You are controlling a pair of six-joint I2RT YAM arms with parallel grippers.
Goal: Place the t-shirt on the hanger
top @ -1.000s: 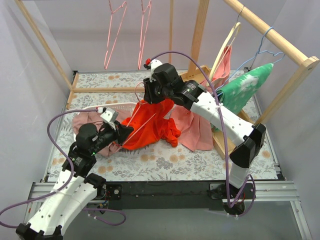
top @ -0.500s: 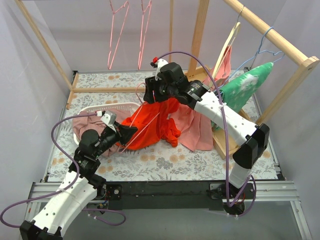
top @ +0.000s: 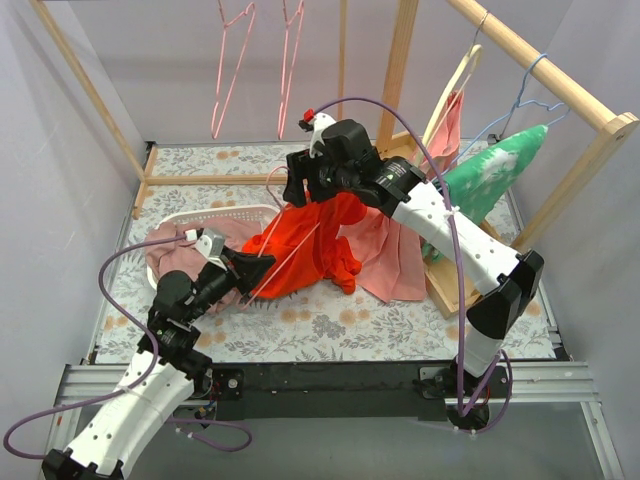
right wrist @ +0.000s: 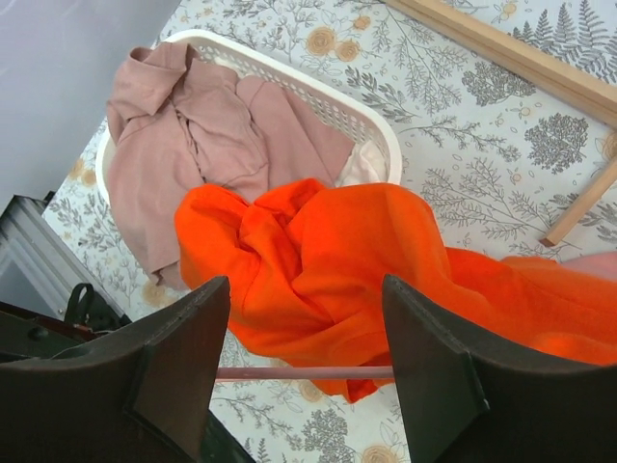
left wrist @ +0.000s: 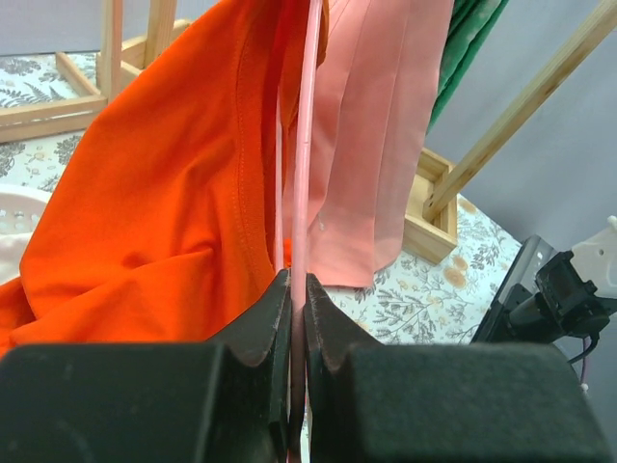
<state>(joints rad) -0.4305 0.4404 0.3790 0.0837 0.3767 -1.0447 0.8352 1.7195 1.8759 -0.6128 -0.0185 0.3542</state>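
Bright, even light; blurred near jaws.

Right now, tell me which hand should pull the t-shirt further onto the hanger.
Right, probably. The right hand is open and hangs over the t-shirt, free to grab cloth. The left hand is shut on the hanger, so letting go would likely drop it.

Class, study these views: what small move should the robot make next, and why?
Probably close the right pincer on the pink wire hanger crossing between its open fingers. The left pincer clamps that hanger, and the orange-red t-shirt hangs bunched beside the wire, so a second hold would steady it.
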